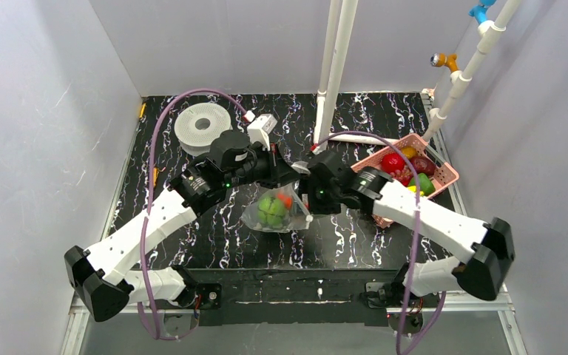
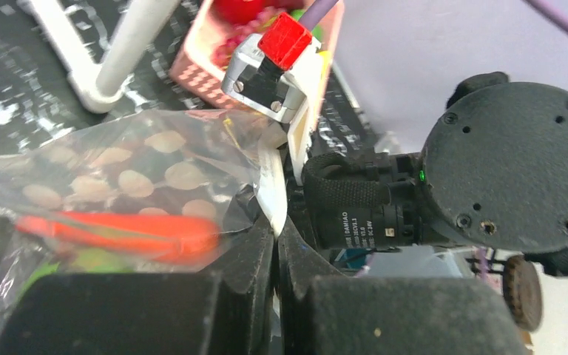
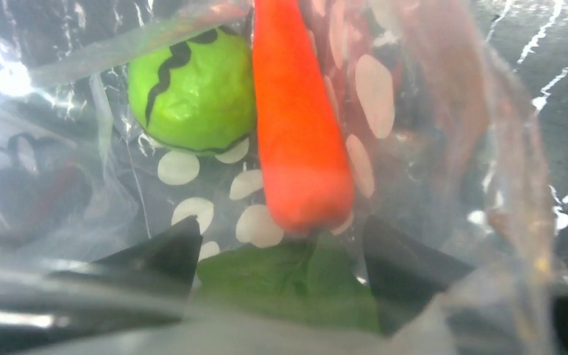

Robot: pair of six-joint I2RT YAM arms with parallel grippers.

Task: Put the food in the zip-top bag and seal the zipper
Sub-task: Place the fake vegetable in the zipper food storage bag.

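The clear dotted zip-top bag (image 1: 274, 214) hangs over the middle of the table, held up by its mouth edge. My left gripper (image 2: 276, 233) is shut on that edge, where a white strip of the bag (image 2: 272, 188) sticks out from between the jaws. My right gripper (image 3: 277, 237) is open inside the bag's mouth. The leafy green top (image 3: 288, 281) of an orange carrot (image 3: 299, 126) lies between its spread fingers (image 3: 163, 255). A green striped round fruit (image 3: 192, 89) rests deeper in the bag beside the carrot. I cannot make out the zipper.
A pink latticed basket (image 1: 444, 174) at the right holds more toy food, among it a red piece (image 1: 393, 163) and a green one (image 1: 423, 183). A grey-white spool (image 1: 203, 126) stands at the back left. White pipes (image 1: 333, 74) rise behind the bag.
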